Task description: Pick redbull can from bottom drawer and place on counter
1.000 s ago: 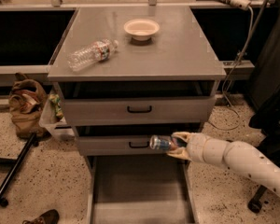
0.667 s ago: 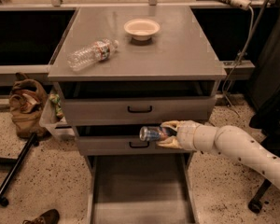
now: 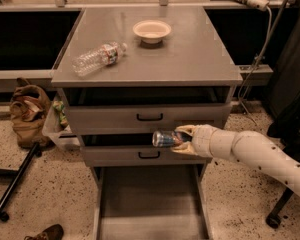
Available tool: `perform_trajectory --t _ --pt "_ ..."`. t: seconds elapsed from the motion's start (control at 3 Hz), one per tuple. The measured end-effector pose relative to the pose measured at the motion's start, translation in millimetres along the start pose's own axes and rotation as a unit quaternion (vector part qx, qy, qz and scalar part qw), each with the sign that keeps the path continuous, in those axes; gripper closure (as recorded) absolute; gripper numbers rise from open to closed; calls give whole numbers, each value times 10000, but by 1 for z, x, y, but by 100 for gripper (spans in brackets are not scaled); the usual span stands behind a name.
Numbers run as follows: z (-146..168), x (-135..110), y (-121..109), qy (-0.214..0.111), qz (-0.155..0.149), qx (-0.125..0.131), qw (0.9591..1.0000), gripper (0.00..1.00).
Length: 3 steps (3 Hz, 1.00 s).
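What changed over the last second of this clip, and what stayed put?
The claw, shut on the redbull can, carried it up and slightly left, from level with the lower drawer handle to the dark gap above that drawer. The grip held; nothing was released. The water bottle and bowl on the counter did not move, and the bottom drawer stayed pulled out.

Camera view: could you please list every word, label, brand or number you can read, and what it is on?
No text can be read.
Label of the water bottle on the counter: too blurred to read.
Print on the redbull can, held by the gripper in front of the middle drawer: too blurred to read.
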<state>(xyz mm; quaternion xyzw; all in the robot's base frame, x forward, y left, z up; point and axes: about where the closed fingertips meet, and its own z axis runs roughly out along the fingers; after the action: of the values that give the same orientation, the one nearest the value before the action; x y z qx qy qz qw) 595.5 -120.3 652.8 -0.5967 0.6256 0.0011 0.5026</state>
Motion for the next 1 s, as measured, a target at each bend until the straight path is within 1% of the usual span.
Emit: perform_trajectory --t 0.33,0.67,1.0 --pt "-36 -26 -46 232 -238 219 9992 100" --pt "-73 -66 -98 106 -549 500 9972 100" --pt "-92 -115 -140 -297 -961 598 9931 100"
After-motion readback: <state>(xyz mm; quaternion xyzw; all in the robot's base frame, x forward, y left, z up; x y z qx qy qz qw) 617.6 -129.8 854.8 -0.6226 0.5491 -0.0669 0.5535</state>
